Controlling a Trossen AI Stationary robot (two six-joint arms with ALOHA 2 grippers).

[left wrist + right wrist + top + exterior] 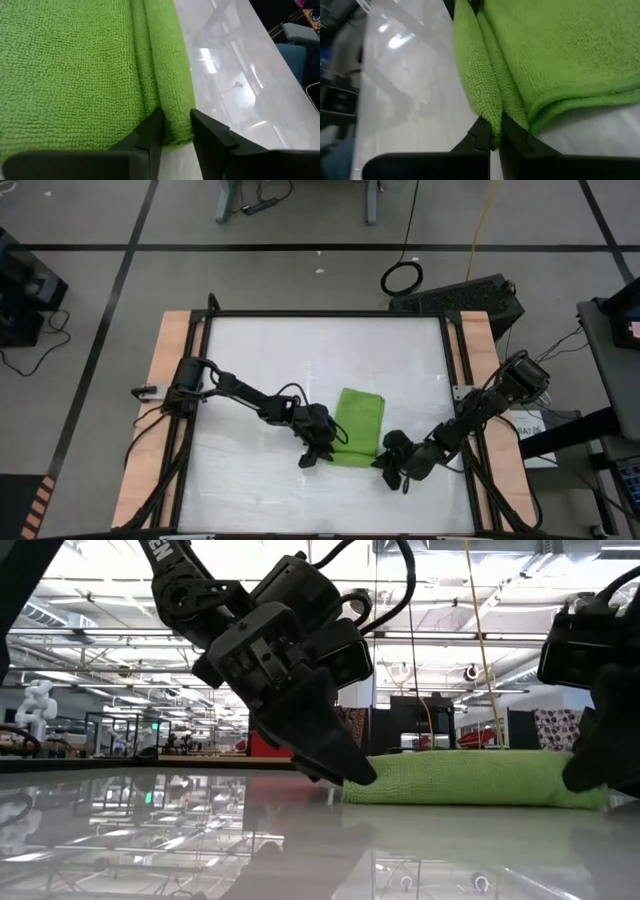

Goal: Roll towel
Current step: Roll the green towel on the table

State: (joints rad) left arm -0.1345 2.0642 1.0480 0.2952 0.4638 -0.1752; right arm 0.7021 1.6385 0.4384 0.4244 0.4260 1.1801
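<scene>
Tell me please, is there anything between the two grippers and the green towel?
Nothing visible. The left gripper is part open around and the right gripper is shut on the near edge of the towel, at its two corners, with only bare table around.

- Tabletop: a glossy white surface inside a dark frame, with bare wooden strips along its two sides.
- Floor: grey, crossed by dark tape lines.
- Coiled black cable: lay on the floor beyond the tabletop's far edge.
- Black case: sat near the far right corner of the tabletop.
- Yellow cable: ran across the floor.
- White humanoid figure: stood far back in the room in the low view.
</scene>
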